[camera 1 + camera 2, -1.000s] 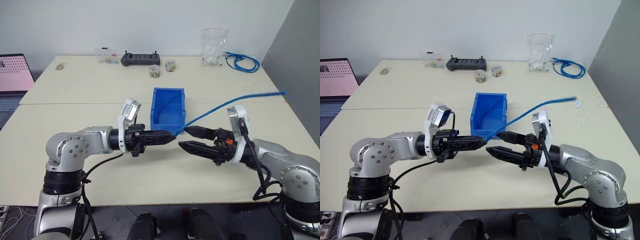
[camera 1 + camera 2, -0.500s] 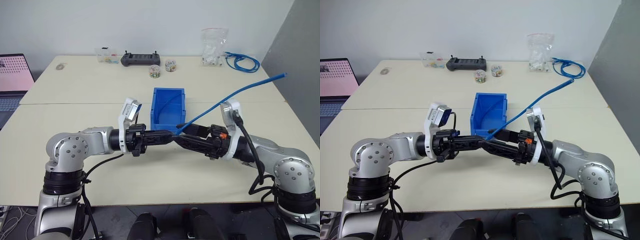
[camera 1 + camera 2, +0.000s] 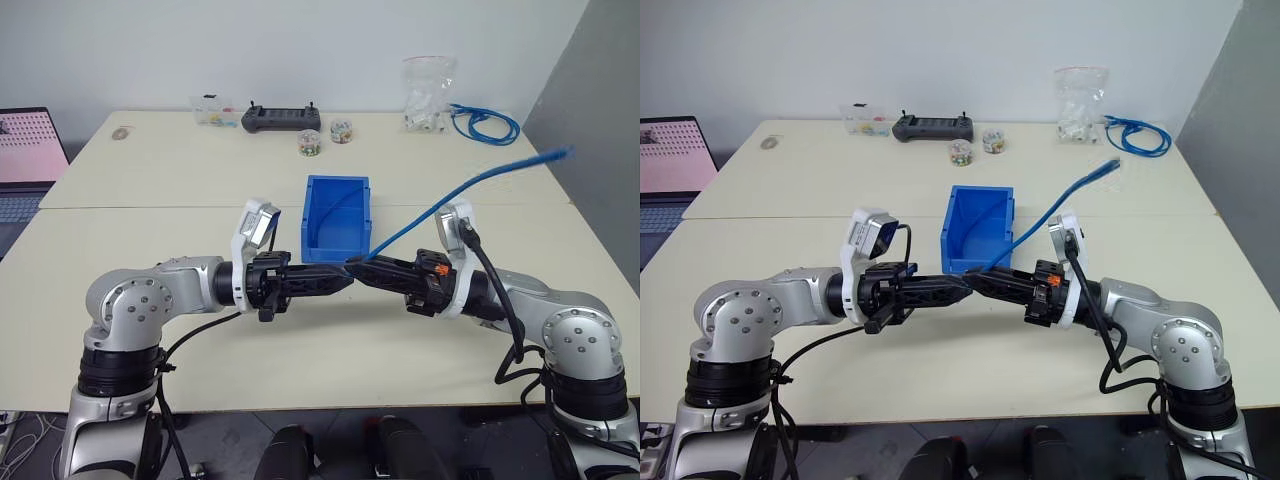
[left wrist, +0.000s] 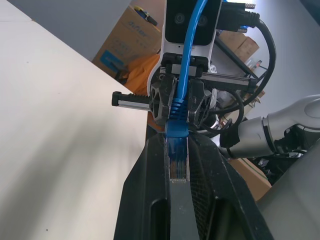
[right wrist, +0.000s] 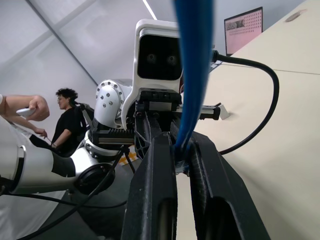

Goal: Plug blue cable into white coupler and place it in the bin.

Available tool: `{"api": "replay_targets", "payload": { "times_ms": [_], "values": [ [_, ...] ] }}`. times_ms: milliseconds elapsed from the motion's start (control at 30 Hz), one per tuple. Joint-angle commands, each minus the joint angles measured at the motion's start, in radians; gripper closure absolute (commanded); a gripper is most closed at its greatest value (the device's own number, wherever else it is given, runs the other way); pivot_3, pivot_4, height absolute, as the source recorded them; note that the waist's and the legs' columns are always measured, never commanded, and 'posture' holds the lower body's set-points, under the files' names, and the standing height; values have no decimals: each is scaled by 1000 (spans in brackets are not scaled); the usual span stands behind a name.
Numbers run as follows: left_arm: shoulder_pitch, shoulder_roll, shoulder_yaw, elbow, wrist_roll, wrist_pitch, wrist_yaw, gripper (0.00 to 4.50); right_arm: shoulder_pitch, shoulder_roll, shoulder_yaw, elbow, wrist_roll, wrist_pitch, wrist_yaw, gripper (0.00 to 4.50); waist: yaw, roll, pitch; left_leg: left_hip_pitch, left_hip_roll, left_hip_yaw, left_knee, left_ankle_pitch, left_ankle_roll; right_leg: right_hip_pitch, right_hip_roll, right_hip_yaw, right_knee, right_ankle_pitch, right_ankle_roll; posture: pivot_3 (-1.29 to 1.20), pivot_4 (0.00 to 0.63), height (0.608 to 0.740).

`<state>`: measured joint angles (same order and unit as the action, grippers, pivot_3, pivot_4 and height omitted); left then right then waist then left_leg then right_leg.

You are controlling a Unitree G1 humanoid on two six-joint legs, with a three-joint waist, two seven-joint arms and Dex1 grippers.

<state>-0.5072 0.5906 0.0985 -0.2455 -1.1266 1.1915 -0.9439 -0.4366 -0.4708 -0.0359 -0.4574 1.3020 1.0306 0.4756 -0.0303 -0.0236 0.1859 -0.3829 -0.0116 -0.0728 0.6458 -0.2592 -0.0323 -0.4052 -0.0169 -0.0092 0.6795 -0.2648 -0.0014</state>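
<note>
The left gripper [image 3: 342, 279] is clamped tight on the clear plug of the blue cable [image 3: 455, 197], and in its wrist view the plug sits lengthwise between the 2 black fingers [image 4: 145, 200] with the blue boot just past their tips. The right gripper [image 3: 362, 268] meets it tip to tip above the table [image 3: 150, 180], its 2 fingers closed around the cable just behind the boot; in the right wrist view the blue strand passes down between the pads [image 5: 159, 165]. From there the cable rises in a free arc up and toward the robot's right, its far end in the air. The bin [image 3: 336, 215] stands on the table just behind the 2 grippers, open and apparently holding nothing but a thin blue strand against its inner wall. The white coupler cannot be made out for certain in any view.

The cable looks light and limp, though springy enough to hold its arc, so it will likely swing and twist wherever it is unsupported. The plug is hard, small and smooth, with a thin latch tab that could snap under a sideways squeeze. The best hold is probably on the boot or the plug's flat sides, close to the tip, leaving the front free to enter a socket.
</note>
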Motion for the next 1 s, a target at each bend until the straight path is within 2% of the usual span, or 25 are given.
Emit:
{"api": "replay_targets", "payload": {
  "times_ms": [33,133,200,367,500,633,800,933,1000],
  "values": [
    [6,7,-9,-17,44,-59,-2,4268,-20,-11,-7,-38,73,7,26,4428,0,0,0,0,0,0,0,0,0,0,0,0,0,0,0,0,150,740],
    [7,6,-11,-12,37,-69,-6,4268,-18,-10,3,-42,77,7,21,4429,0,0,0,0,0,0,0,0,0,0,0,0,0,0,0,0,150,740],
    [2,-1,-5,-4,22,-60,3,3562,-13,-11,17,-51,44,-2,28,4429,0,0,0,0,0,0,0,0,0,0,0,0,0,0,0,0,150,740],
    [5,3,15,-5,-2,-48,19,2578,-8,-12,36,-42,-5,-21,45,4440,0,0,0,0,0,0,0,0,0,0,0,0,0,0,0,0,150,740],
    [14,21,38,-30,-22,-39,38,1627,-8,-26,47,-10,-76,-50,81,4442,0,0,0,0,0,0,0,0,0,0,0,0,0,0,0,0,150,740],
    [34,51,75,-66,-77,-17,56,943,-6,-47,75,27,-178,-86,134,4443,-1,0,0,0,0,0,0,0,0,0,0,0,-1,0,0,0,150,740],
    [140,121,154,-190,-240,20,83,76,-1,-53,89,75,-266,-122,191,4444,-3,0,0,0,0,0,-1,0,0,0,0,0,-1,0,0,0,150,740],
    [282,152,203,-259,-321,9,177,0,-8,-36,87,110,-307,-146,211,4444,0,0,0,0,0,0,0,0,0,0,0,0,-1,0,0,0,150,740],
    [371,135,230,-271,-274,-30,251,0,-16,-26,83,127,-327,-158,217,4444,-1,0,0,0,0,0,-1,0,0,0,0,1,-1,0,0,0,150,740]
  ]
}}
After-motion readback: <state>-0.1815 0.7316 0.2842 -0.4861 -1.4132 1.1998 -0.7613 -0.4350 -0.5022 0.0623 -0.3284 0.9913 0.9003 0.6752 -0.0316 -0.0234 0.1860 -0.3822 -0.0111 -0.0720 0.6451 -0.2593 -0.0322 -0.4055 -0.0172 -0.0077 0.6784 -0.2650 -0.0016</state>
